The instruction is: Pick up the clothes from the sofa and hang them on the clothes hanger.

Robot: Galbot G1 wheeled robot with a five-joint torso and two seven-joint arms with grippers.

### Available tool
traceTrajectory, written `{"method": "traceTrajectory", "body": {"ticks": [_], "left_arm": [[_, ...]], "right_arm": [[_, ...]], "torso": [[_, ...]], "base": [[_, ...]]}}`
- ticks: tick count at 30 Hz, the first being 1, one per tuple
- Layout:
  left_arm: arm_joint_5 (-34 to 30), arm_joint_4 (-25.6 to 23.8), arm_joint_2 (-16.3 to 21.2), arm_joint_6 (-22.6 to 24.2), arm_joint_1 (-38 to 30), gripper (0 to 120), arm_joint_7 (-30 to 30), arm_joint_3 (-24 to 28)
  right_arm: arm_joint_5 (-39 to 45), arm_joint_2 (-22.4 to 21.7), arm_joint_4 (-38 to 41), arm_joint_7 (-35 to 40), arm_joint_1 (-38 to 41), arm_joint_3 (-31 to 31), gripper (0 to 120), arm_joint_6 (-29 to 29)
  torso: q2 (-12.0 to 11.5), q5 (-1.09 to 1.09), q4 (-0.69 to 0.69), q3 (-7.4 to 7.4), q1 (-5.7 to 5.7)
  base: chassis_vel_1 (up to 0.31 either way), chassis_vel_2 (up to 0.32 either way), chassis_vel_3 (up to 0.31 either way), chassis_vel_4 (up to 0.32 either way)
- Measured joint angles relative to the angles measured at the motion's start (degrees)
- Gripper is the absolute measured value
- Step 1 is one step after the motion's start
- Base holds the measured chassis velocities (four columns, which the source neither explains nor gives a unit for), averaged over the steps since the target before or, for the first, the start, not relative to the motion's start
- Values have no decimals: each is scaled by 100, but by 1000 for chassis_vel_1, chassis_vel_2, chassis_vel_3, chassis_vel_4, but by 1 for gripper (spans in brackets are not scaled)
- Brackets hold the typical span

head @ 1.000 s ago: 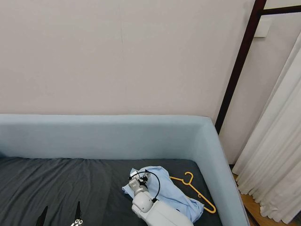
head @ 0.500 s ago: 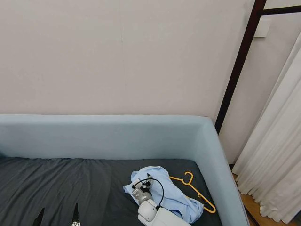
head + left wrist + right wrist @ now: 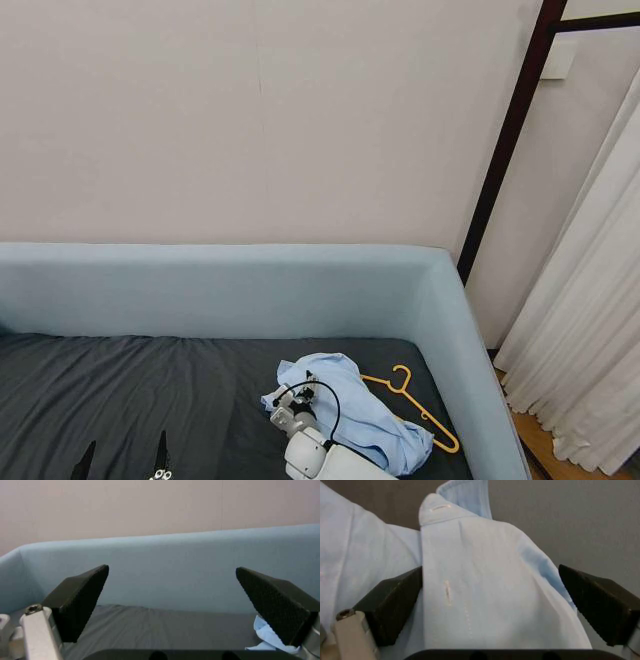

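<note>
Since the shirt [image 3: 355,402] at lower centre looks soft and light, the wide-open right gripper [image 3: 490,579] over it should pinch its collar [image 3: 462,497]; the left gripper [image 3: 125,455], lower left, gapes idle.

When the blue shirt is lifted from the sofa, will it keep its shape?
Probably floppy: the shirt lies crumpled in soft folds. Likely light, being thin cloth. The open right pincer over it may catch one layer only.

Plain pale wall [image 3: 250,120] runs across the far side, with a light-blue sofa [image 3: 220,290] and its dark seat below. On the right stand a dark upright post [image 3: 505,140] and white curtains [image 3: 590,340], with what looks like wooden floor [image 3: 525,435] beneath.
</note>
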Motion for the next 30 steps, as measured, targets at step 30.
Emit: {"method": "traceTrajectory", "body": {"ticks": [30], "left_arm": [[35,49,0,-7,-27,100,-6,46]], "right_arm": [[-385,-1,-54,-5,37,257,95,468]], "torso": [[0,0,0,0,0]], "base": [[0,0,0,0]]}}
